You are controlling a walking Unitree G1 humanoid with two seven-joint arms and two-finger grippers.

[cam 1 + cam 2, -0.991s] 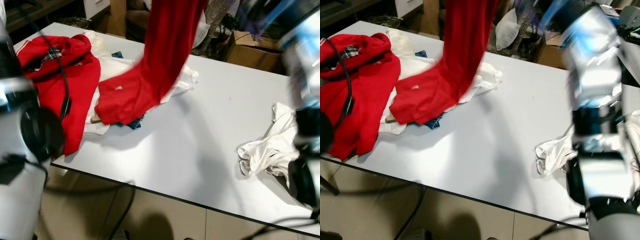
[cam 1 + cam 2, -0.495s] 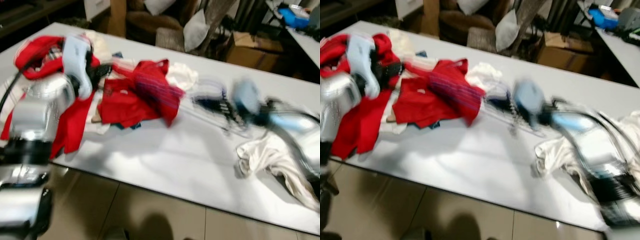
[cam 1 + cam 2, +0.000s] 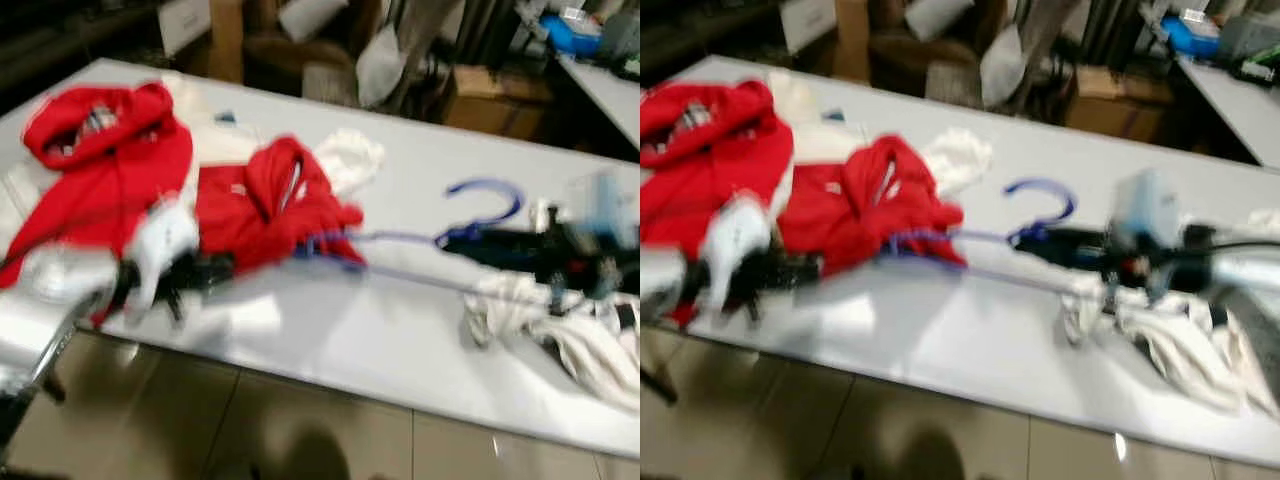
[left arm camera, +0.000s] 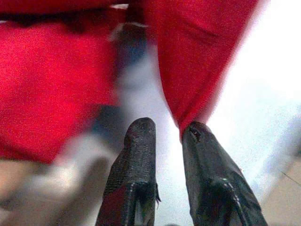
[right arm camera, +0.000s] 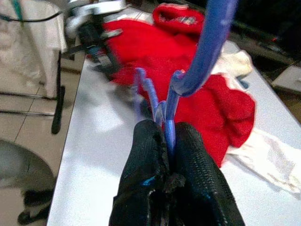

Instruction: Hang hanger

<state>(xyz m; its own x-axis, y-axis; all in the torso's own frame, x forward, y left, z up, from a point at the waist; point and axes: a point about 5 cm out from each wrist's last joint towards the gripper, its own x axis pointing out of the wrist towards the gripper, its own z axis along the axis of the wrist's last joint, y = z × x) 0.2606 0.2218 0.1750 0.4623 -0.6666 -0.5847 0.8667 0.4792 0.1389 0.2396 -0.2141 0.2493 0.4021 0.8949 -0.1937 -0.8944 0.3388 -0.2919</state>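
Gripping the blue hanger (image 5: 203, 56) tight, the right hand (image 5: 167, 136) must draw it out of the shirt (image 3: 270, 205); left hand (image 4: 167, 134) only touches the shirt.

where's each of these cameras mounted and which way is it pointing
Left and right eye views: on the head, looking forward and down at the white table; both arms reach in, the right gripper at the blue hanger.
Left wrist view: on the left wrist, looking along the left gripper, whose black fingers are apart, one touching the red garment.
Right wrist view: on the right wrist, looking along fingers shut on the hanger's neck.
Shared: the hanger and the red garment appear in the head and right wrist views.
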